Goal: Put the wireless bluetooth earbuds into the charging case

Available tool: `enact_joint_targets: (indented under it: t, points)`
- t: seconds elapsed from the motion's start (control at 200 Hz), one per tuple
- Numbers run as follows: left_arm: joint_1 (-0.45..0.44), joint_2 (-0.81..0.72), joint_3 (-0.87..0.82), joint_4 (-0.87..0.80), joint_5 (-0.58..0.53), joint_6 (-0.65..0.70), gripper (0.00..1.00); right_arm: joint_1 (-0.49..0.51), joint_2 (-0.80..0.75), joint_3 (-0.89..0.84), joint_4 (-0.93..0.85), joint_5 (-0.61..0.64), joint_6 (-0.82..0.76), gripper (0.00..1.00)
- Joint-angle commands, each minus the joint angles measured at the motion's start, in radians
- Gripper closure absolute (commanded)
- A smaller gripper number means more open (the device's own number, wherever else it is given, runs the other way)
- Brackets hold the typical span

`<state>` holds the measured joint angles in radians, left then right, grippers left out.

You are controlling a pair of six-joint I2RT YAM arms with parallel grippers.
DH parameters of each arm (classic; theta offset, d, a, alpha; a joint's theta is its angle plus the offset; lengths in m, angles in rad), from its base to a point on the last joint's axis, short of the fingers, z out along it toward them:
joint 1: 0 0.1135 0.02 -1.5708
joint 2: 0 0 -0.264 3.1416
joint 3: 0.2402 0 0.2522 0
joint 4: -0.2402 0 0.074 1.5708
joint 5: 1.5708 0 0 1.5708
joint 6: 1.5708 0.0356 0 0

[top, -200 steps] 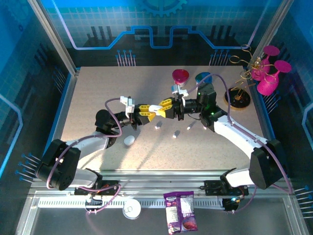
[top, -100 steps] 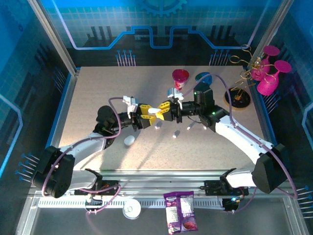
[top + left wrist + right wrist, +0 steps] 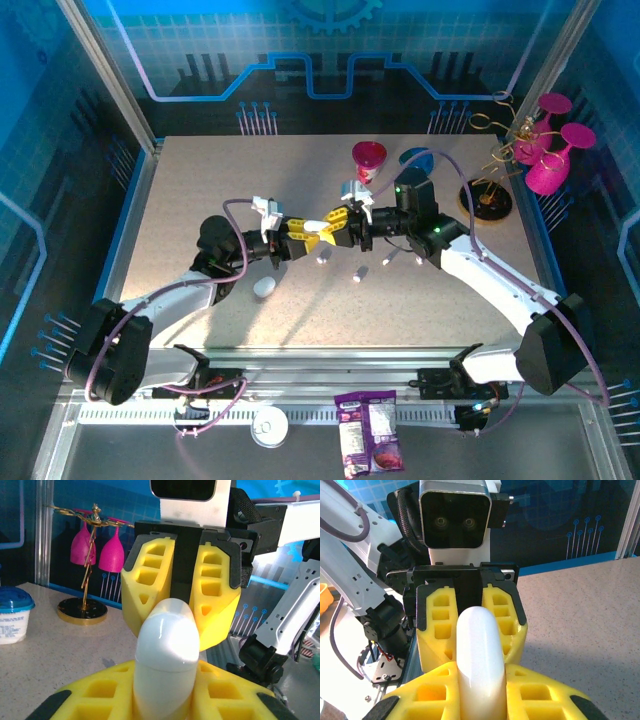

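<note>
- Earbuds [image 3: 356, 275] lie loose on the table [image 3: 200, 200], below the arms.
- Charging case [image 3: 318, 228] is up in the air and looks closed. The left gripper [image 3: 306, 232] and right gripper [image 3: 336, 223] each pinch one end.
- Opening the case seems to be the step now. The next move needs a gentle pull on the lid without dropping it.

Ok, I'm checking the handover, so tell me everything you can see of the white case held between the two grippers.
The charging case is a smooth, glossy white plastic pebble with rounded ends, and no opened lid shows. It hangs above the table, lying roughly level, clamped at one end by the left gripper and at the other by the right gripper, whose yellow fingers press its sides.
</note>
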<state>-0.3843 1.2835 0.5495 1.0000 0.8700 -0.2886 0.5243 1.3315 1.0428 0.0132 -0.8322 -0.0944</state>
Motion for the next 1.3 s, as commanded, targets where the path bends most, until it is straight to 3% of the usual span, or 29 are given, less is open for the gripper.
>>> enact_joint_targets:
  t: [0.0,0.11,0.225,0.485,0.585,0.695,1.001,1.046,1.106,1.146,1.296]
  points:
    - [-0.005,-0.012,0.021,0.043,0.006,-0.007,0.77,0.02,0.001,0.036,-0.031,-0.017,-0.021,0.9]
    - [-0.005,-0.01,0.024,0.044,0.013,-0.007,0.76,0.021,0.005,0.038,-0.038,-0.015,-0.022,0.9]
    - [-0.005,-0.007,0.028,0.042,0.017,-0.011,0.68,0.022,0.006,0.041,-0.042,-0.019,-0.025,0.9]
    - [-0.005,-0.007,0.03,0.047,0.04,-0.014,0.78,0.021,0.009,0.046,-0.056,-0.025,-0.031,0.9]
    - [-0.005,-0.006,0.027,0.046,0.038,-0.013,0.65,0.024,0.014,0.052,-0.067,-0.024,-0.033,0.89]
    - [-0.005,-0.01,0.026,0.047,0.04,-0.014,0.64,0.025,0.014,0.05,-0.068,-0.024,-0.034,0.89]
    - [-0.006,-0.005,0.022,0.055,0.057,-0.012,0.91,0.024,0.008,0.047,-0.062,-0.02,-0.027,0.88]
    - [-0.005,-0.006,0.019,0.059,0.058,-0.009,0.93,0.025,0.007,0.046,-0.059,-0.015,-0.025,0.83]
    - [-0.005,-0.007,0.016,0.063,0.06,-0.002,0.97,0.025,0.001,0.043,-0.051,-0.001,-0.021,0.63]
    - [-0.005,-0.007,0.014,0.067,0.068,0.006,1.0,0.025,-0.003,0.039,-0.045,0.014,-0.018,0.54]
    - [-0.004,-0.009,-0.001,0.098,0.104,0.032,1.0,0.02,-0.018,0.026,-0.018,0.074,0.002,0.41]
